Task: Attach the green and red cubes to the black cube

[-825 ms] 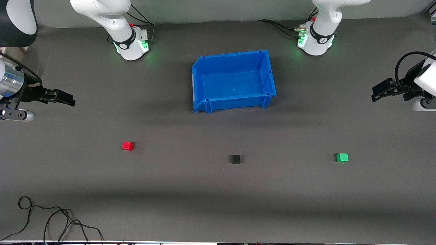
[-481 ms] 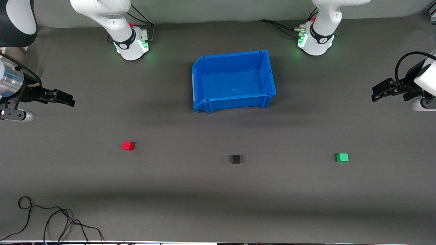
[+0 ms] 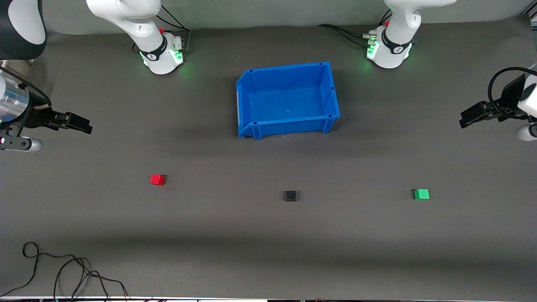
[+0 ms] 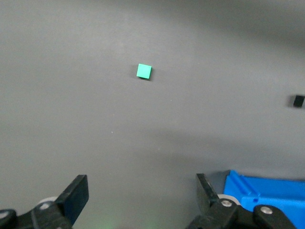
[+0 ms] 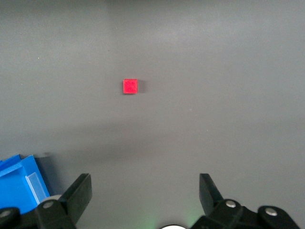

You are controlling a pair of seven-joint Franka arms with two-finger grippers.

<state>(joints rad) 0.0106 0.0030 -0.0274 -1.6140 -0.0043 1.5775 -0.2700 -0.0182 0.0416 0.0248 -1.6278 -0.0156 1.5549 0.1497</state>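
sitting apart on mat (image 3: 268, 251): red cube (image 3: 157, 179), black cube (image 3: 290, 195), green cube (image 3: 421, 193); blue bin (image 3: 287, 121).

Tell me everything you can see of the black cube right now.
The black cube is small, plain and matte, much darker than the grey mat. It sits flat on the mat, alone, touching nothing else. It lies between the red cube and the green cube, nearer the front camera than the blue bin.
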